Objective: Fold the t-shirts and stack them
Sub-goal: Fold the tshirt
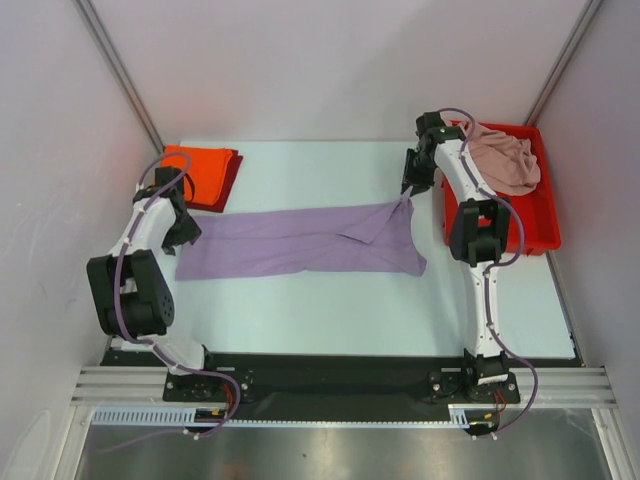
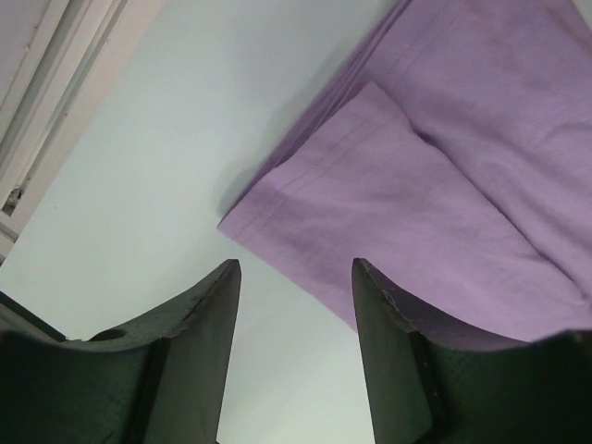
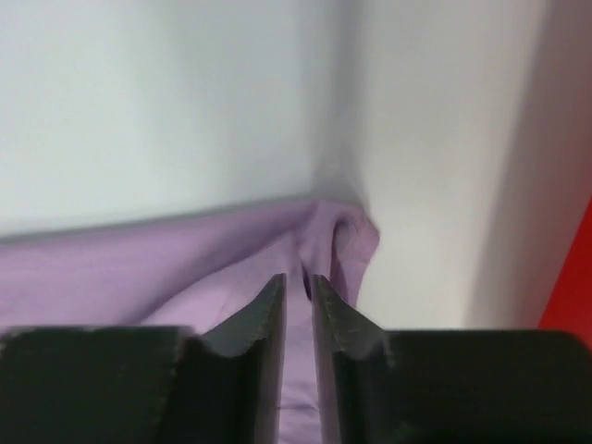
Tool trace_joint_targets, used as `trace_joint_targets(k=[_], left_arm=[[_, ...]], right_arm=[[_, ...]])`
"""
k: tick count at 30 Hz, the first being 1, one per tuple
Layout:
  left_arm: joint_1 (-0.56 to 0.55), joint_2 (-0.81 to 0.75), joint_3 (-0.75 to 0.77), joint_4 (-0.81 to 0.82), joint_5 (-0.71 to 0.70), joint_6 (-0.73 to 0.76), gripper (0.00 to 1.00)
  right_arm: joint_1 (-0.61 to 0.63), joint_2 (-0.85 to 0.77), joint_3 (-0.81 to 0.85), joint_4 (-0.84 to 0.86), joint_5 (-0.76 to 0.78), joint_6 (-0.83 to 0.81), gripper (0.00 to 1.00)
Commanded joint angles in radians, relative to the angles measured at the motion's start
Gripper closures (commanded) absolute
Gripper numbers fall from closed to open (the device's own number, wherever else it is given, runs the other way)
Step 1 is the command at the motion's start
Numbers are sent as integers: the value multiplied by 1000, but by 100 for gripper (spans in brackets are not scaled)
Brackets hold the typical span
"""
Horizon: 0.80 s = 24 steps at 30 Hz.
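Looming nearest the lens, showing the left gripper (image 2: 296, 268) with its two dark fingers (image 2: 199, 342) standing wide apart, released and clasping nothing, hovering over the table (image 1: 350, 310) near its left edge. Pointing toward a folded corner of the lavender-purple t-shirt (image 1: 300, 245), lying just beyond the fingertips and not touching them.

Picturing, at the table's far-left corner, an orange-red t-shirt (image 1: 195, 168) folded into a neat square and sitting atop a dark red t-shirt (image 1: 234, 180), which is peeking out along its right side.

Catching the lavender-purple t-shirt stretching across the table's middle from left to right as a long folded band. Lying mostly flat, with its right end creasing and rising to a small peak.

Showing the right gripper (image 3: 297, 279) meeting that peak over the table's right half, its fingers drawn almost together with only a slim gap between them. Revealing cloth bunching right at the tips, pinched between them.

Showing, at the table's right edge, a red tray (image 1: 535, 225) holding a pale pink t-shirt (image 1: 505, 160), heaped and crumpled toward its far end, with the right arm crossing over the tray's left side.
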Motion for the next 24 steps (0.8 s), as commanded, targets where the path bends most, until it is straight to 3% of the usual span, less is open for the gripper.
trace_joint_targets(k=[1,4,6,9,12,15,17,18,19,22,24], left_arm=[[-6,-85,-8,0,29,-15,43],[-6,-116,-31,-4,45,-31,44],[-4,-132,-56,0,56,-37,45],[-3,-151,-84,3,93,-51,48],[-1,-166,-116,20,131,-57,55],[3,-168,-145,39,165,-65,62],[6,-165,-162,51,177,-61,66],[8,-165,-168,54,185,-63,67],[11,-160,-174,63,191,-63,68],[28,-143,-202,80,220,-63,73],[45,-128,-216,91,233,-58,76]], right_arm=[[-7,38,116,17,-11,-27,57],[-7,-9,127,-34,9,-21,35],[-4,-74,89,-74,39,-16,31],[12,-258,-116,-68,56,-1,27],[49,-481,-438,-17,40,-4,27],[60,-704,-785,66,27,15,34],[57,-842,-1018,159,0,42,49],[55,-873,-1072,184,-8,53,53],[57,-899,-1127,207,-11,71,67],[63,-953,-1258,293,-16,113,76],[59,-939,-1294,329,7,116,75]])
